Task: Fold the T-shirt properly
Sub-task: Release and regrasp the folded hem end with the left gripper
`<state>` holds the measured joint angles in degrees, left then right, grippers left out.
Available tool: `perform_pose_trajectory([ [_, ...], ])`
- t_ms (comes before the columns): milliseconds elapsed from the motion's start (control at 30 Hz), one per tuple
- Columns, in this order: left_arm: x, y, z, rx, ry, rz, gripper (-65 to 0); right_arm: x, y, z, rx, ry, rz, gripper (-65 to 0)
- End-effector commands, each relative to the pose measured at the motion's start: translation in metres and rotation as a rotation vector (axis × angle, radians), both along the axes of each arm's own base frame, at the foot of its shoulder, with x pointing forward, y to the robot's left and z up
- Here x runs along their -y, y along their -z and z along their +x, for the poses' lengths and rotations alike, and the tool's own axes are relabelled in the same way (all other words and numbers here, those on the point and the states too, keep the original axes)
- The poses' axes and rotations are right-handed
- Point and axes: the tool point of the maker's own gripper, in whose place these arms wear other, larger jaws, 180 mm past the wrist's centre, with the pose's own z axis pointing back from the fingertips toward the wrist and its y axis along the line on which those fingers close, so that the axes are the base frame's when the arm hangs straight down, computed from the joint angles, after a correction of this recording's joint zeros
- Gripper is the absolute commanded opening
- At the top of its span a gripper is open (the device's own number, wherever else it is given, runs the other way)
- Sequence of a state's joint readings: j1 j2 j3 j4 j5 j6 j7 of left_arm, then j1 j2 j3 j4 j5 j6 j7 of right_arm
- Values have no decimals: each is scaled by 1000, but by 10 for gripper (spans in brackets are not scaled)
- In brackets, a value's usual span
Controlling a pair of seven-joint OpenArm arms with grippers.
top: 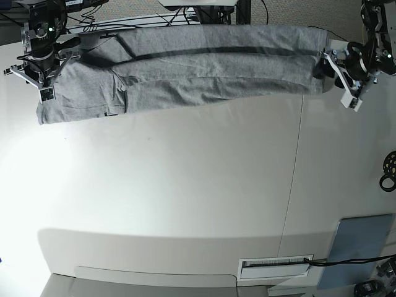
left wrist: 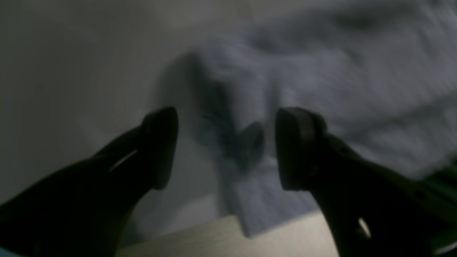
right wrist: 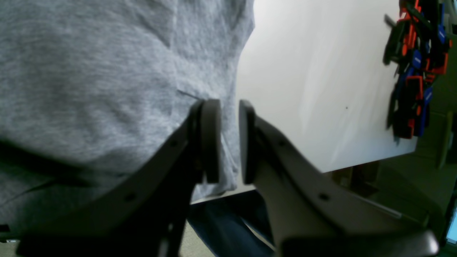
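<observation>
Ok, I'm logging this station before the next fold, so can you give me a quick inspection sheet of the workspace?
Surface: white table, bare in the middle.
Job's things: grey T-shirt folded into a long band along the far edge.
Clutter: grey-blue pad at the near corner; red, blue and black clips at the table edge.
Grippers: left gripper open, above the shirt's end; right gripper slightly parted at the shirt's edge.
Cables: black cables behind the table.
Surroundings: nothing seen clearly.
</observation>
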<state>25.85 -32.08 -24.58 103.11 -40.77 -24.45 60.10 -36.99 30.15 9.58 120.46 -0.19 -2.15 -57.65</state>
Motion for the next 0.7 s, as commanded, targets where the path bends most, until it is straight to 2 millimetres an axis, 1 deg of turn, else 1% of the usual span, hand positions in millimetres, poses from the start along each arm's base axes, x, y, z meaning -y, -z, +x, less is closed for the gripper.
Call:
perform_pose_trajectory([
  [0,-4,-7,8,36,-15,-2,-221,4,-12,6,37,-11,-35,-550],
  [100,1,2,4,22,-50,-30,-221,4,-12,7,38,-12,-35,-550],
  [267,10,24,-6,-15,-148,-108,-221,4,-12,8,42,-15,-35,-550],
  [367,18,28,-10,-29,-172,-162,-221,4,-13,9,48,-19,-34,-550],
  [433,19,31,-14,-48,-182,-182,-239,3,-14,10,58,-26,-33,-550],
  [500,21,34,-20,-82,-182,-192,-290,2,-15,12,65,-31,-33,-550],
  [600,25,36,-26,-122,-181,-222,-404,1,-16,13,74,-38,-31,-550],
  [667,25,36,-26,-123,-182,-224,-496,1,-16,14,80,-42,-31,-550],
])
